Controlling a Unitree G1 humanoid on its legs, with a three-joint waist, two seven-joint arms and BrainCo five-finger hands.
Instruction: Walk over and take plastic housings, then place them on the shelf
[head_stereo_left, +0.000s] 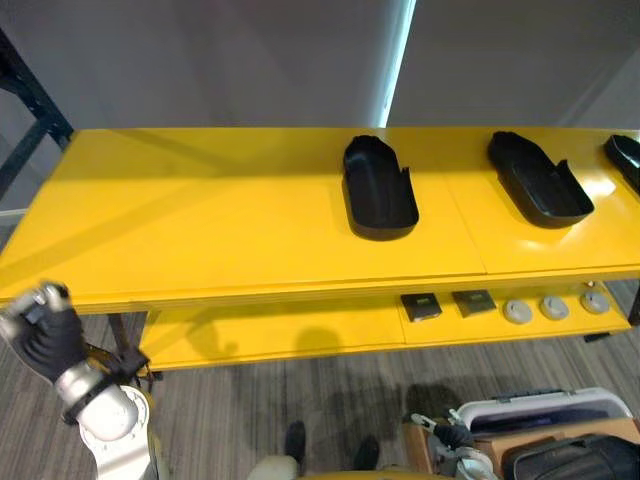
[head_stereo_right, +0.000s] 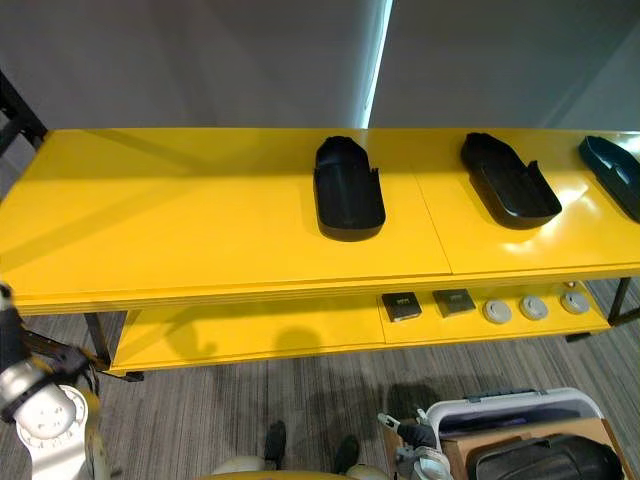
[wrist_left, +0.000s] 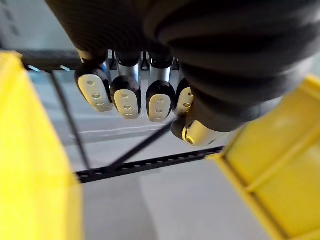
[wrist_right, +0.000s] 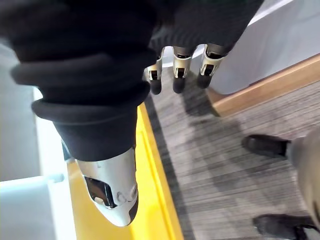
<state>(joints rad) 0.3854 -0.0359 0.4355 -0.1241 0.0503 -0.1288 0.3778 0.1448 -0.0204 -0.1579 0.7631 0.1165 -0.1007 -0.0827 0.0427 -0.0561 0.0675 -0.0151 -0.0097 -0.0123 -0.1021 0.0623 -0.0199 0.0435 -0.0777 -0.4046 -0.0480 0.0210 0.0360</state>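
Three black plastic housings lie on the yellow shelf top (head_stereo_left: 200, 220): one in the middle (head_stereo_left: 380, 188), one further right (head_stereo_left: 540, 180), and a third cut off at the right edge (head_stereo_right: 612, 172). My left hand (head_stereo_left: 45, 335) is raised at the lower left, in front of the shelf's front edge and far from the housings. In the left wrist view its fingers (wrist_left: 127, 95) are curled in with nothing inside. My right hand (wrist_right: 181, 70) hangs over the grey floor beside a yellow edge, fingers relaxed and empty.
The lower yellow shelf (head_stereo_left: 270, 335) carries two dark square parts (head_stereo_left: 421, 306) and several round grey parts (head_stereo_left: 554, 307). A cardboard box with a white bin (head_stereo_left: 545, 415) stands on the floor at the lower right. A dark rack post (head_stereo_left: 30, 110) rises at the far left.
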